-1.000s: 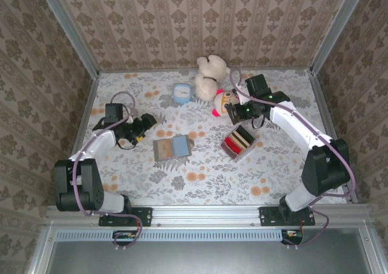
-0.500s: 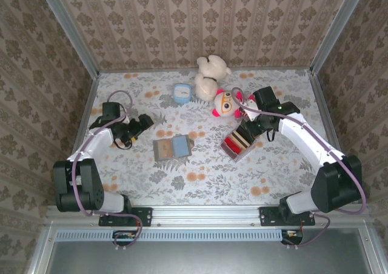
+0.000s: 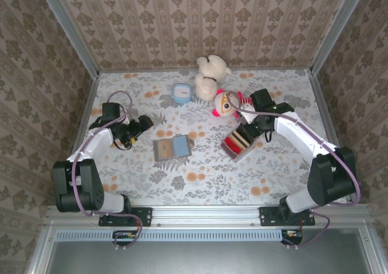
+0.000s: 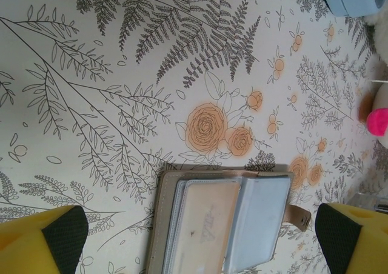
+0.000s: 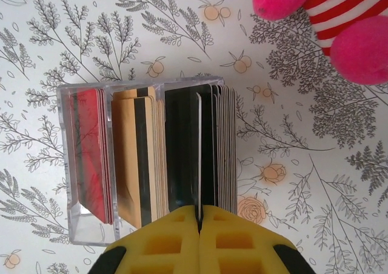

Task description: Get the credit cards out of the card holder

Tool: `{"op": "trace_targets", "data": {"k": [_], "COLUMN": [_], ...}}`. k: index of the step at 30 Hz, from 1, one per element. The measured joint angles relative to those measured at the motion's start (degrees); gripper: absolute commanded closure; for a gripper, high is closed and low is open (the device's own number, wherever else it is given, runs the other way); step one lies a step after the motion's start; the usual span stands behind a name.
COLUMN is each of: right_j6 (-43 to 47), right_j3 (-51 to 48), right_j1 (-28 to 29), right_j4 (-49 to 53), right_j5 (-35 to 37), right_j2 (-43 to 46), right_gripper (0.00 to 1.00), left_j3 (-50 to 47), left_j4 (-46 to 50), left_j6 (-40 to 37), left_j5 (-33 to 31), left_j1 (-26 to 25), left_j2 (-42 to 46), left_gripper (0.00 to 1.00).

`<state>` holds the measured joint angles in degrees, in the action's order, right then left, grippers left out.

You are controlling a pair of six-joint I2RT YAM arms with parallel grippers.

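While my left fingers (image 3: 143, 123) have drawn back a little and spread wide, empty, the holder (image 3: 173, 147) lies open mid-desk (image 3: 200, 189) with the blue card (image 3: 180, 145) still in it. My right fingers (image 3: 247, 128) have swung from the toy (image 3: 225, 102) over the tray (image 3: 239, 143).

Left wrist: the holder (image 4: 206, 225) lies on the desk beyond my spread fingers (image 4: 45, 237).

Right wrist: my fingers (image 5: 170, 243) are shut over the tray (image 5: 85, 165). Whether they pinch a card edge, I cannot tell.

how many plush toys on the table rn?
2: a white teddy bear at the far edge of the table, and a doll with pink ears just in front of it, toward the arms. Nothing in view looks able to hide a third.
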<state>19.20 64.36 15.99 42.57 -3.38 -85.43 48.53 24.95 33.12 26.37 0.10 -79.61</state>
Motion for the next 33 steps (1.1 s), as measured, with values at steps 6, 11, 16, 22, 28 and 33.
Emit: {"op": "trace_targets", "data": {"k": [6,11,16,22,28,33], "right_j6": [1.66,1.86,1.20,-1.66,-9.46,-19.63], "right_j3": [0.00,0.00,0.00,-0.11,0.20,0.98], "right_j1": [0.00,0.00,0.00,0.00,2.36,7.91], "right_j4": [-0.15,-0.20,-0.22,-2.14,-6.12,-12.55], "right_j5": [-0.24,-0.15,0.44,-0.04,-1.79,-4.72], "right_j2": [-1.20,-1.88,-2.40,-0.42,5.79,5.51], "right_gripper": [0.86,0.73,0.65,0.56,0.50,0.44], "left_j3": [0.00,0.00,0.00,0.00,-1.31,-3.48], "left_j4": [0.52,0.70,0.72,0.74,-1.09,-2.71], "left_j6": [-0.04,-0.28,-0.42,-0.42,0.28,1.79], "left_j5": [0.22,0.72,1.20,2.40,3.52,4.07], "left_j1": [0.00,0.00,0.00,0.00,-0.42,-2.99], "left_j2": [0.39,0.39,0.39,0.39,0.39,0.39], "left_gripper": [0.00,0.00,0.00,0.00,0.00,0.00]}}
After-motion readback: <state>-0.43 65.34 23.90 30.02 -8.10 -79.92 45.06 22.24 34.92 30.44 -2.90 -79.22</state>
